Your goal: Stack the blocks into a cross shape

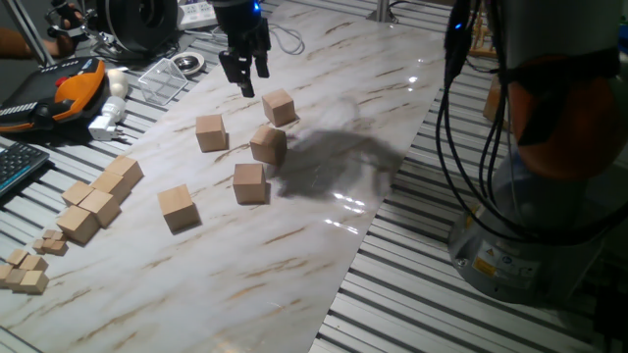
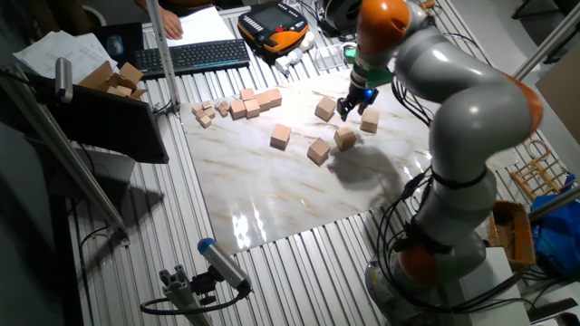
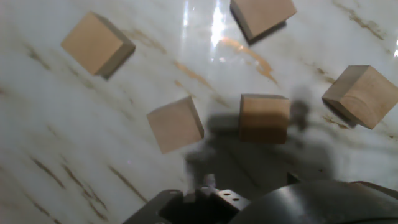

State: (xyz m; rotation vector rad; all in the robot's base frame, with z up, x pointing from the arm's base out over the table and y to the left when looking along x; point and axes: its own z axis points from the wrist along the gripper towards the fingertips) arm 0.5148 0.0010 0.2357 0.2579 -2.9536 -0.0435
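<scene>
Five loose tan blocks lie apart on the marble board (image 1: 324, 245); none rests on another. In one fixed view they sit at block (image 1: 279, 107), block (image 1: 210, 132), block (image 1: 268, 144), block (image 1: 250, 183) and block (image 1: 178, 208). My gripper (image 1: 244, 78) hangs above the board's far part, between the two farthest blocks, open and holding nothing. The other fixed view shows the gripper (image 2: 351, 109) over the same cluster of blocks (image 2: 345, 139). In the hand view all five are spread below, two near the middle, block (image 3: 175, 124) and block (image 3: 264, 118).
A row of joined tan cubes (image 1: 101, 196) and small cubelets (image 1: 25, 270) lie at the board's left edge. Beyond them are a keyboard (image 1: 20, 162), an orange pendant (image 1: 74, 88) and a white plug (image 1: 106, 120). The robot base (image 1: 549, 147) and cables stand at the right.
</scene>
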